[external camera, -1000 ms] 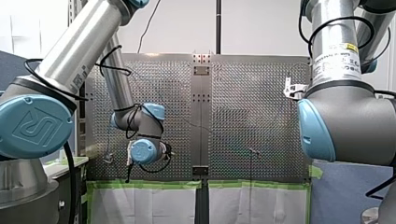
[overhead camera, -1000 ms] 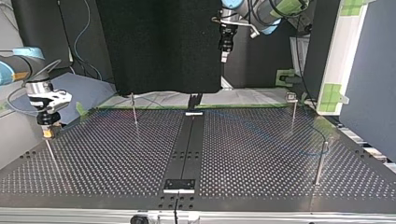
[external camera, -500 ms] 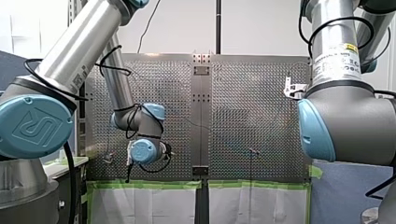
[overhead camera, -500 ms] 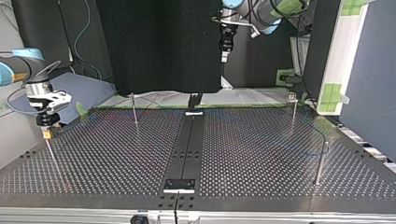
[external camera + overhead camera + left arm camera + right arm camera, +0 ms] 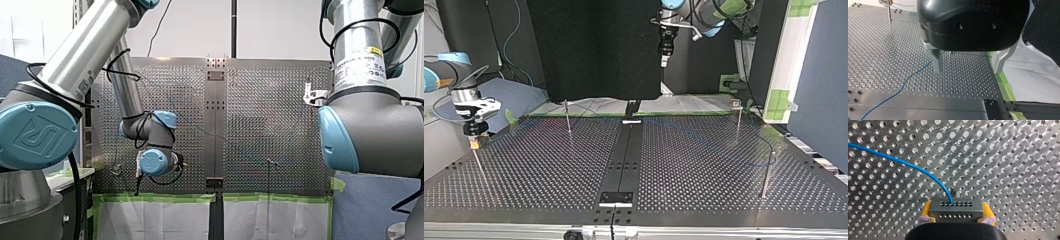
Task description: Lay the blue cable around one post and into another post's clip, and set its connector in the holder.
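My right gripper (image 5: 956,205) has its yellow pads shut on a grey connector block (image 5: 955,213) with rows of small holes. The blue cable (image 5: 910,163) leaves the block and arcs away over the perforated table. Just under the block stands a thin post (image 5: 956,193). In the top view that gripper (image 5: 473,143) hangs at the left, right above a slim post (image 5: 479,167). The cable (image 5: 709,142) trails faintly across the table's right half. My left gripper (image 5: 967,67) is open and empty, high over the cable (image 5: 904,83); the top view shows it (image 5: 664,60) raised at the back.
Three more thin posts stand on the table: one at back left (image 5: 568,117), one at back right (image 5: 738,120), one at front right (image 5: 767,175). A dark centre strip (image 5: 624,160) splits the table. Green tape (image 5: 1004,86) edges the table's far side.
My right gripper with the connector has edged slightly toward the top view's left, and the cable's arc has shifted a little. My left arm has not moved.
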`<action>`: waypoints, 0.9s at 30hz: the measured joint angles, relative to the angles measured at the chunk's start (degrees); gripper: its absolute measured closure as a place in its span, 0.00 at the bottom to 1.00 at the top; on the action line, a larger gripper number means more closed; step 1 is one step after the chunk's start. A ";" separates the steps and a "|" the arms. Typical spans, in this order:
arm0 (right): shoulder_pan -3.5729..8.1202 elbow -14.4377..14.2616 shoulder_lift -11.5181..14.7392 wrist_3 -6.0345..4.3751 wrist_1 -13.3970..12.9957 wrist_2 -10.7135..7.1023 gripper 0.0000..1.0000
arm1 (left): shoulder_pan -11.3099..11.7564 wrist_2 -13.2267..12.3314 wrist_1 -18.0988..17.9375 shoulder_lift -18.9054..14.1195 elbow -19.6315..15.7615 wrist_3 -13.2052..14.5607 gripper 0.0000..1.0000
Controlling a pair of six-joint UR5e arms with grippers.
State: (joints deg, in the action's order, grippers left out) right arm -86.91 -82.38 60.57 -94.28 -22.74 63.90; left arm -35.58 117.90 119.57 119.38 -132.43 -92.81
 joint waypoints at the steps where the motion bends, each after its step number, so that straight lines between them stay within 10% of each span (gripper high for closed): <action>1: 0.00 0.00 -0.01 -0.01 -0.01 0.00 1.00 | 0.01 0.00 -0.01 0.00 0.00 0.00 0.00; 5: 0.01 0.00 -0.04 0.02 -0.03 0.03 0.89 | 0.01 0.00 -0.03 0.00 0.00 0.00 0.00; 15: 0.02 -0.01 -0.06 0.11 0.03 0.83 0.00 | 0.02 0.00 -0.03 0.00 0.00 0.00 0.00; 27: -0.04 -0.02 -0.19 0.12 0.00 1.06 0.00 | 0.02 0.00 -0.03 0.00 0.00 0.00 0.00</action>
State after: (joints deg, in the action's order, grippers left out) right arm -86.95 -82.40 60.38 -94.15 -22.74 64.96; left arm -35.56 117.90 119.55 119.38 -132.43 -92.81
